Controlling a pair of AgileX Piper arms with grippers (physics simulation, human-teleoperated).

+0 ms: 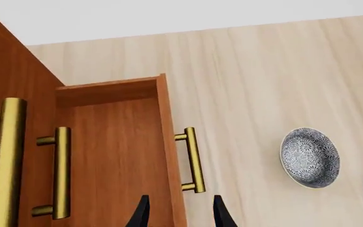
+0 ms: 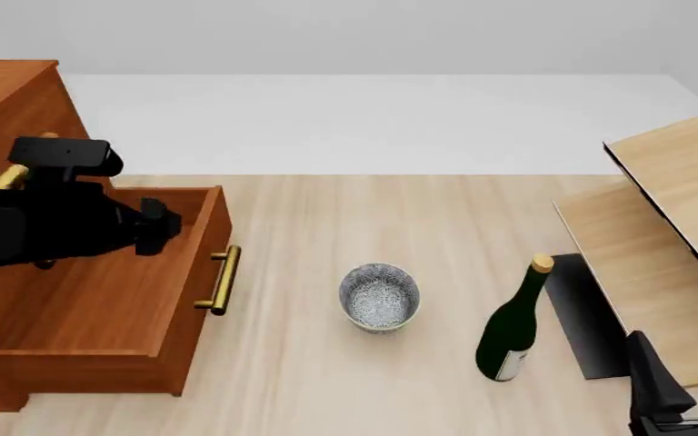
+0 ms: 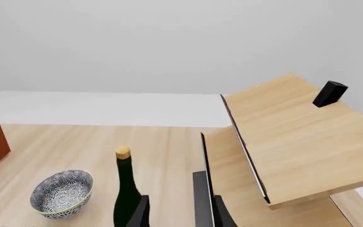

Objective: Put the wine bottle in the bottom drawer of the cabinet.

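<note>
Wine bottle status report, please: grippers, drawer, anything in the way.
Both grippers open, empty: left gripper by the bottom drawer, right gripper near the shelf unit. Wine bottle upright on table, ungrasped. Drawer open. Bowl sits between bottle and drawer.

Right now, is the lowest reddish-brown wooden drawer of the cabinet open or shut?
Open. The lowest reddish-brown wooden drawer is pulled out from the cabinet, its inside bare, brass bar handle facing the speckled bowl.

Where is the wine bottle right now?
In the front view the wine bottle stands upright on the table, right of centre, between the bowl and the pale shelf unit, with no pincer touching it.
</note>
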